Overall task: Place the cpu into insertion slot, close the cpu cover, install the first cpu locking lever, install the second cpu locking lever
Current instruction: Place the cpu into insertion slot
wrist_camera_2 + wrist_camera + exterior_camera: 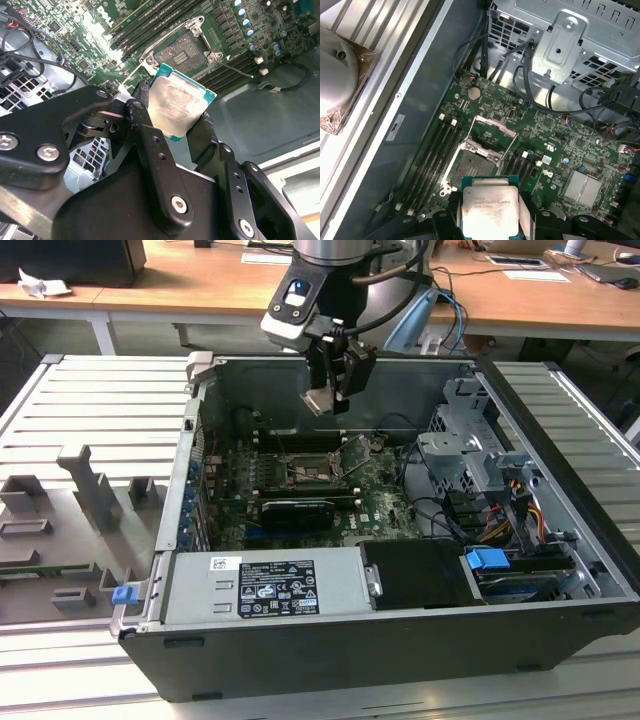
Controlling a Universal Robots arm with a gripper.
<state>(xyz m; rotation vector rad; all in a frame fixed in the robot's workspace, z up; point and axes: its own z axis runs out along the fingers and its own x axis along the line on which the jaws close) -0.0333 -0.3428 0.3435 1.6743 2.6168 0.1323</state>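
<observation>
Your black jaws are clamped on the flat silver-beige square cpu (180, 107), held above the dark, silver-rimmed square insertion slot (182, 54).

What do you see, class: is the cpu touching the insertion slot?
Apart. In the exterior view the gripper holds the cpu well above the insertion slot, with the case wall showing between them.

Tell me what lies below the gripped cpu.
The open insertion slot, empty, its cpu cover raised. In the first wrist view the cpu, clamped in the gripper, covers one edge of the slot.
</observation>
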